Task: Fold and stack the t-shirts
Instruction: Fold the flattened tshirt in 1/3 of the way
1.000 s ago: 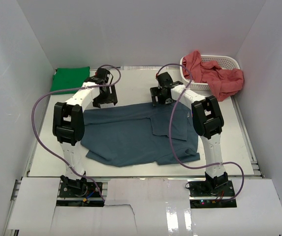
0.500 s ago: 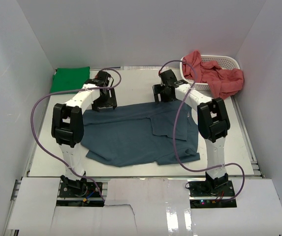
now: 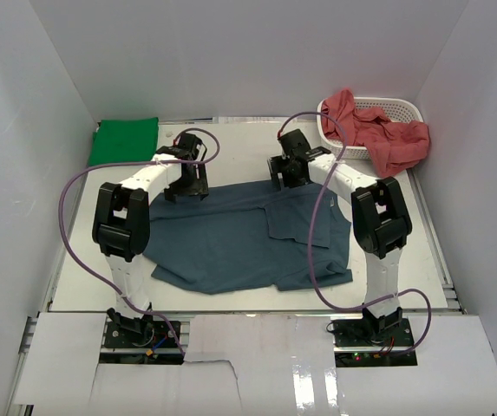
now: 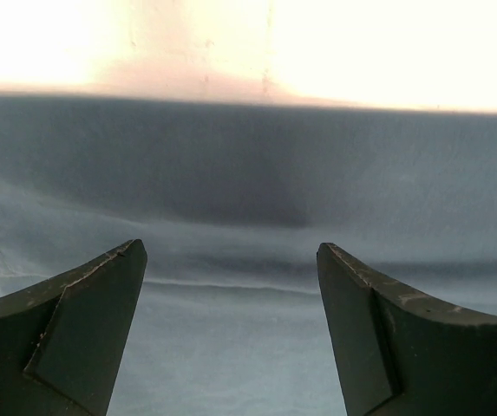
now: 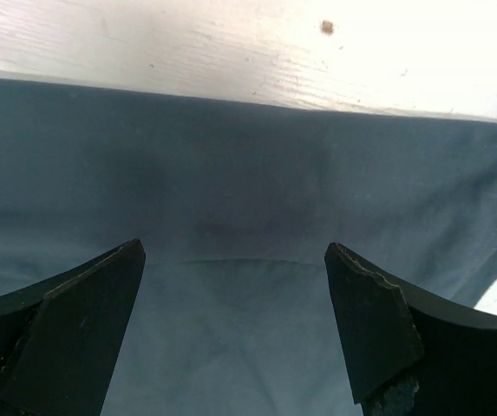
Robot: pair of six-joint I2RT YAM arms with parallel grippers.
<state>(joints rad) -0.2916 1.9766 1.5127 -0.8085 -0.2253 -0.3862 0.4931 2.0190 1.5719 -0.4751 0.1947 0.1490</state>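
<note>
In the top view you have the slate blue t-shirt (image 3: 231, 247) spread across the middle of the counter (image 3: 239, 143). Its right part is folded inward, so a second layer lies there. The bright green t-shirt (image 3: 124, 139) lies folded flat at the upper left of the frame, well apart from the blue one. At the upper right the salmon red t-shirts (image 3: 378, 130) are heaped in the white basket (image 3: 404, 108), with some of the cloth spilling over its near rim.

Your left arm (image 3: 131, 195) reaches up the left side of the frame and your right arm (image 3: 361, 186) up the right side. Each ends over the blue shirt's top edge, one near each end of it.

Both wrist views agree: the left jaws stand wide apart with nothing between them, and so do the right jaws. Each pair looks down on blue cloth filling the lower part of the frame, with the shirt's edge crossing the upper part and bare pale counter above it (a faint seam line runs across the cloth between the tips). You cannot tell from these views whether the tips touch the fabric.

A purple cable (image 3: 75, 225) loops out from each arm.
</note>
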